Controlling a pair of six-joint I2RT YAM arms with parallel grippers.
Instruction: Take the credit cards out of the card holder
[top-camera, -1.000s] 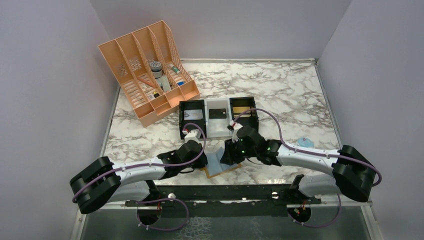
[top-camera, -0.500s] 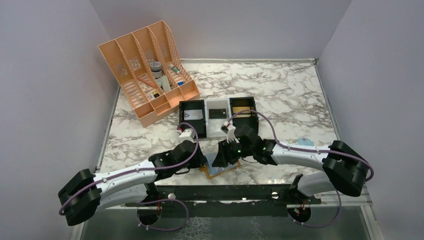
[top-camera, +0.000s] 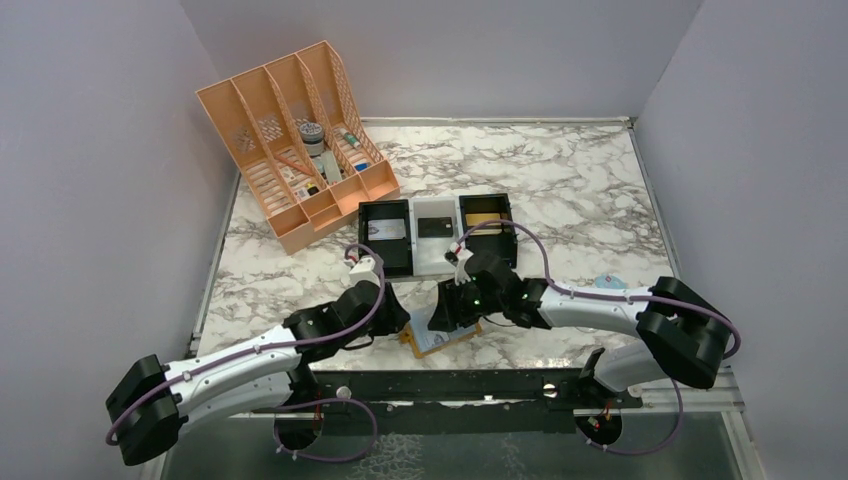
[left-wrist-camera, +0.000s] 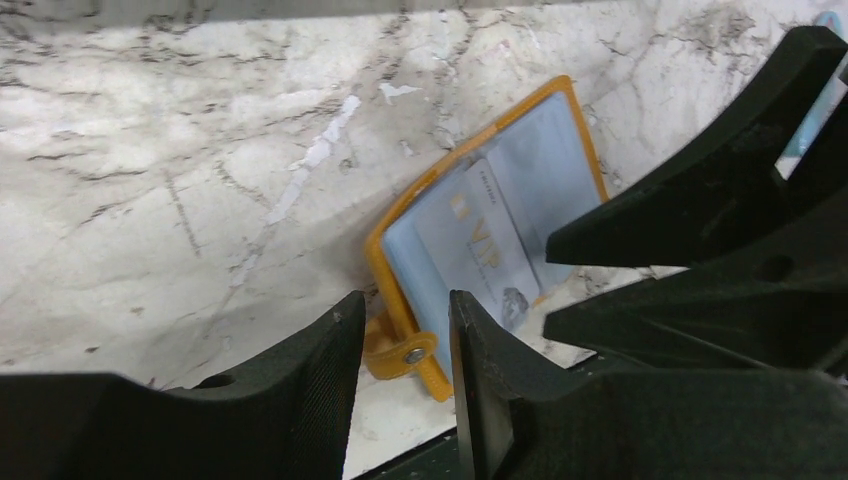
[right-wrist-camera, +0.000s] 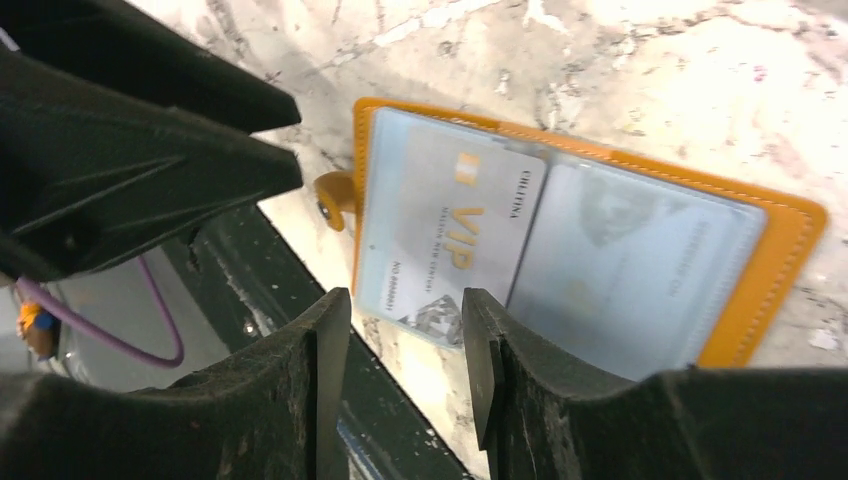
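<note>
**Left claw** (left-wrist-camera: 402, 318): jaws partly open with a narrow gap and nothing gripped. It hovers low over the near-left corner of the card holder (left-wrist-camera: 560, 165), and the holder's snap tab (left-wrist-camera: 402, 352) shows in the gap between the fingers.

**Right claw** (right-wrist-camera: 404, 308): jaws partly open with a narrow gap, empty. It is poised above the near edge of the credit card (right-wrist-camera: 450, 235). Whether the fingertips touch the card cannot be told.

**Credit card**: pale grey, printed "VIP" in gold. It lies on the left-hand panel of the holder, with its near edge at the holder's rim.

**Card holder**: mustard-tan with blue-grey inner panels. It lies open and flat at the near edge of the marble worktop (top-camera: 580, 190), between the two claws. Faint print shows through the other panel.

**Three small bins**: set in a row behind the holder, black (top-camera: 385, 232), white (top-camera: 433, 238) and black (top-camera: 487, 225).

**Peach desk organiser** (top-camera: 290, 150): stands at the far-left corner and holds small items.

**Clear-blue packet** (top-camera: 610, 285): lies on the right side of the worktop, well apart from the holder.
</note>
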